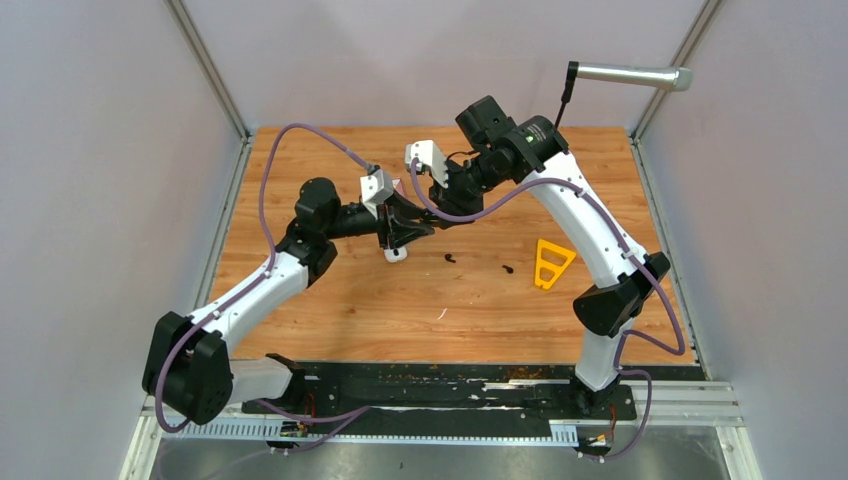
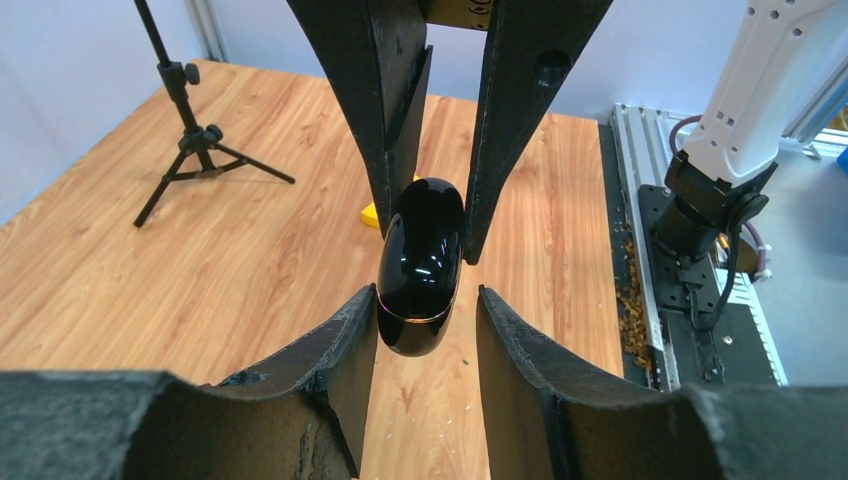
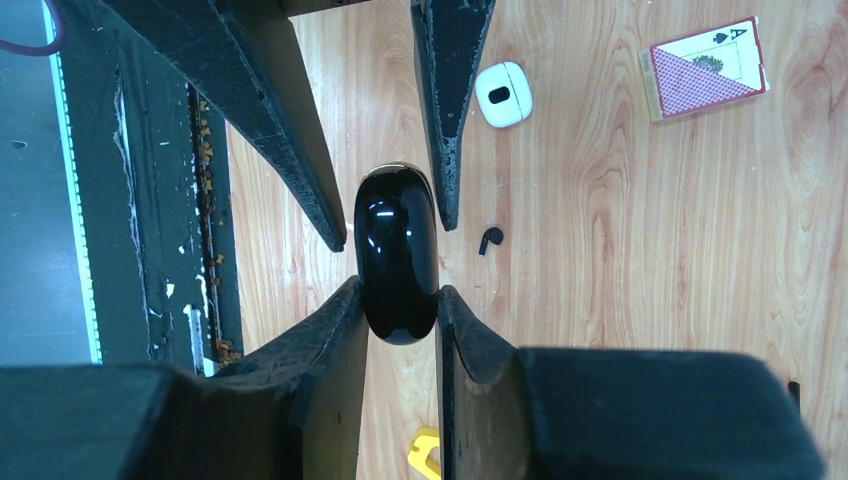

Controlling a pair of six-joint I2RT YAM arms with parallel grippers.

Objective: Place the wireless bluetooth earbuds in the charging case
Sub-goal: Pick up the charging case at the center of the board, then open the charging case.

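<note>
Wood-grain tabletop (image 1: 350, 310) beneath a glossy, rounded black charging case (image 3: 397, 255) held aloft. The right gripper (image 3: 397, 300) jaws pinch its sides. The left gripper (image 2: 427, 300) jaws narrowly bracket its other end, with a slit showing on one side. One tiny stemmed black earbud (image 3: 490, 238) lies on the wood near a smooth white case (image 3: 503, 94).

This is looking like a robotics lab test cell: pale grey wall panels (image 1: 100, 150) and slim aluminium corner posts (image 1: 207, 68) are boxing in a wood-grain tabletop (image 1: 350, 310) on the left, right and far sides. A white and black left robot arm (image 1: 255, 295) and a matching right robot arm (image 1: 585, 215) are standing on a black base plate (image 1: 440, 390) along the near edge. Purple cables (image 1: 262, 200) are looping off them, and a silver metal cylinder (image 1: 632, 75) is jutting from a black tripod stand (image 1: 567, 98) at the far right corner
</note>
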